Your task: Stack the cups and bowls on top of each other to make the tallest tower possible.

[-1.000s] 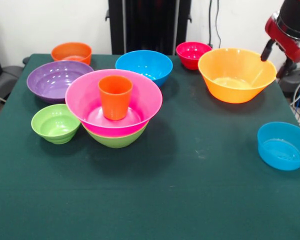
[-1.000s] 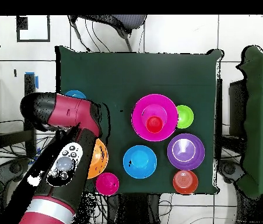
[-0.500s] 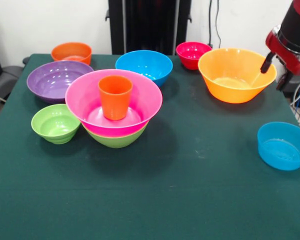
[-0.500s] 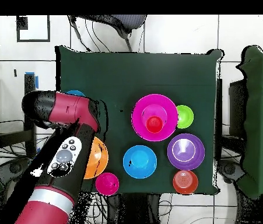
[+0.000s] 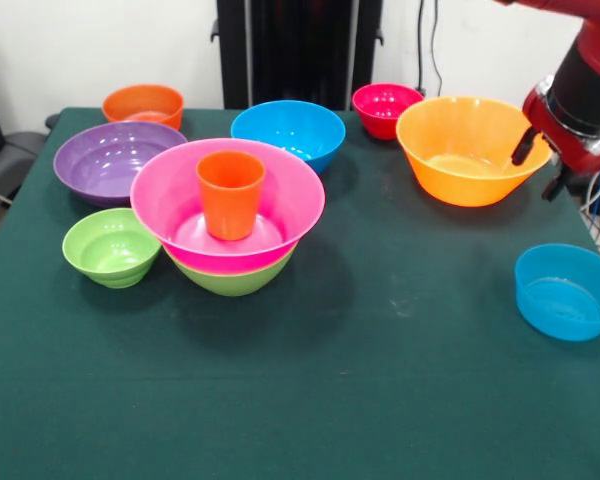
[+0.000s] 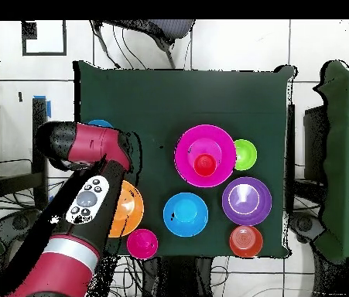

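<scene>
The tower stands left of centre: the orange cup upright in the large pink bowl, which nests in a green bowl. It also shows in the overhead view. My gripper hangs at the right edge, beside the right rim of the large orange bowl. Its black fingers stand apart and hold nothing. The small blue bowl sits below it. Loose bowls: medium blue, small red, purple, small orange, small green.
The green table cloth is bare across the near half. In the overhead view the red arm covers part of the large orange bowl and most of the small blue bowl.
The gripper has come down, from above the large orange bowl's right rim to beside it. No bowl or cup has moved.
</scene>
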Tool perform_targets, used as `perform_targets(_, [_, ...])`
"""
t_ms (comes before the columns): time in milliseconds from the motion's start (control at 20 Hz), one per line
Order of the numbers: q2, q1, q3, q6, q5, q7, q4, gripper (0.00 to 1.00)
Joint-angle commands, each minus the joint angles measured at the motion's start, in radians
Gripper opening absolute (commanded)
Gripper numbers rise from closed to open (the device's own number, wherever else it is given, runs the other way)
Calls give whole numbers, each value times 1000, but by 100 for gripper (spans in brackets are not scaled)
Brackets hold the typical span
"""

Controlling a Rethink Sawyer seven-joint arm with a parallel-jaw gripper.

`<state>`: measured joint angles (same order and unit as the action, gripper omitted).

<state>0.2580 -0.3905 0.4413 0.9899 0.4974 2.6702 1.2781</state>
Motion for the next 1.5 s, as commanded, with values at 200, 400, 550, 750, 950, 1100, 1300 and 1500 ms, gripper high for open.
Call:
perform_targets(200, [-61, -5, -82, 11, -75, 66, -64, 100])
perform_targets(400, [-63, -7, -77, 30, -85, 52, -67, 0])
perform_targets(550, [-62, -12, -74, 28, -98, 34, -76, 0])
perform_targets(750, [-43, -13, -72, 90, -117, 33, -88, 0])
perform_targets(950, [-37, -9, -70, 127, -136, 29, -107, 0])
perform_targets(1100, [-39, -3, -66, 152, -146, 33, -121, 0])
perform_targets(1300, [-30, 2, -74, 183, -150, 41, -136, 100])
perform_targets(1500, [-27, 6, -55, 192, -164, 37, -157, 100])
